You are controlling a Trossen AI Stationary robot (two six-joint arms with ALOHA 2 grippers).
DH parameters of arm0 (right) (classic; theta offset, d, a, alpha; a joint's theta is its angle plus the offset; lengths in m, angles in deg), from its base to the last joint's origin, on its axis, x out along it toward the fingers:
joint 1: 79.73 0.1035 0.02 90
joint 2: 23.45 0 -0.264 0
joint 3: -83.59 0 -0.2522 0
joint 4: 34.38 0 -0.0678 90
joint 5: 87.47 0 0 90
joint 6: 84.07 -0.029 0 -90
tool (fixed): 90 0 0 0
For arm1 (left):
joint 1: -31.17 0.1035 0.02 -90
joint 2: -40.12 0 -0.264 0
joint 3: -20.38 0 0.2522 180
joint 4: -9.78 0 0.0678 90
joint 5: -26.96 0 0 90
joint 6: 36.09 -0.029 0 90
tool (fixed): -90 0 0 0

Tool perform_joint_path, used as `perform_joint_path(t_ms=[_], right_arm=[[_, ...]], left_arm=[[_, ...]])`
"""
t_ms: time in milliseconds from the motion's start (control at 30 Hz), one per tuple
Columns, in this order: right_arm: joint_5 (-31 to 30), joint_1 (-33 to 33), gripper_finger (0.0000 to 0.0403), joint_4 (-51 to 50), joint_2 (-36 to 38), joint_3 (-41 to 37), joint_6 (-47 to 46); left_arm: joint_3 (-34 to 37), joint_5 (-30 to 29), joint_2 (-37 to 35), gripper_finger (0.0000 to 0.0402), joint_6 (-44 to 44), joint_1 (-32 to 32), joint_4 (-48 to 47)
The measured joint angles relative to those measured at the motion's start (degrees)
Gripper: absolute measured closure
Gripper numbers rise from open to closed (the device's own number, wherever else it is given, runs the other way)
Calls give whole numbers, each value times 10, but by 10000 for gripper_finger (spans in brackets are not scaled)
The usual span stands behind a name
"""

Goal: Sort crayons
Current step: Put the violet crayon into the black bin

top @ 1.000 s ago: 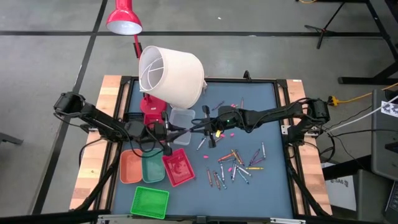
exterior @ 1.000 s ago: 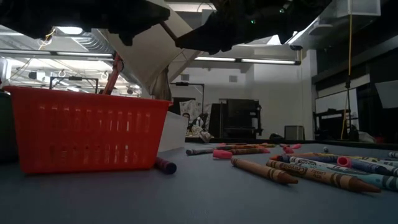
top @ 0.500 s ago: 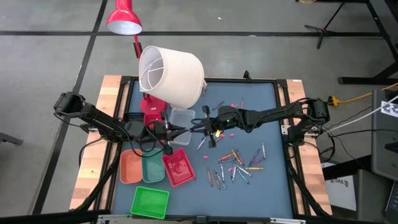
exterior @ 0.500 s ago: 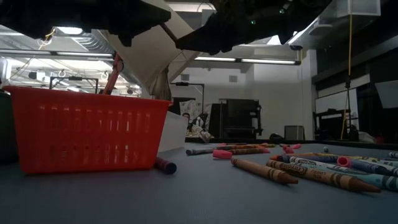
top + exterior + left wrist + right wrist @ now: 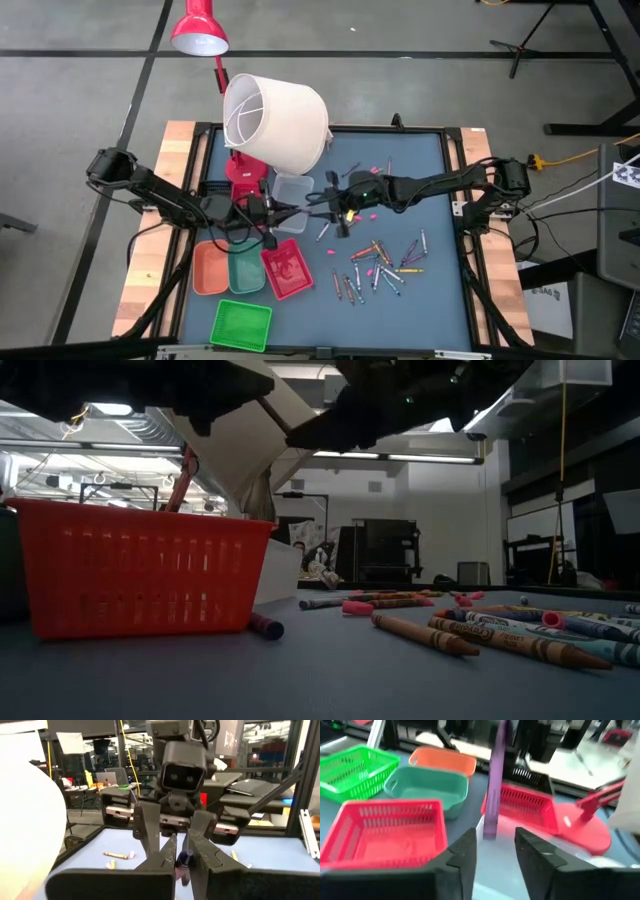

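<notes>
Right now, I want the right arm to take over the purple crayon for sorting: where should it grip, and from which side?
Grip the free half of the purple crayon, away from the end that the left gripper pinches. Come straight on with the right gripper: its open jaws face the thin shaft, so closing across it should probably do.

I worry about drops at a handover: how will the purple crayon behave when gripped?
The purple crayon, held by the left gripper, shows straight and unbent, so it is probably stiff and light. It is thin and round, so it would likely roll if dropped on the table. The right gripper faces it, jaws open.
</notes>
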Motion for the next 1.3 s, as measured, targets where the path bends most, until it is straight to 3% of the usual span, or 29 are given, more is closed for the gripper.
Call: perform_joint_path(t_ms=[267,500,1000,1300], right_arm=[[0,0,256,-127,0,0,0],[0,0,256,-215,0,0,0],[0,0,256,-246,0,0,1],[0,0,256,-246,0,0,2]], left_arm=[[0,-14,-17,392,51,-21,-6],[0,-27,-92,392,85,-34,-93],[0,-16,-377,391,361,-35,-550],[0,-11,-524,391,487,-33,-760]])
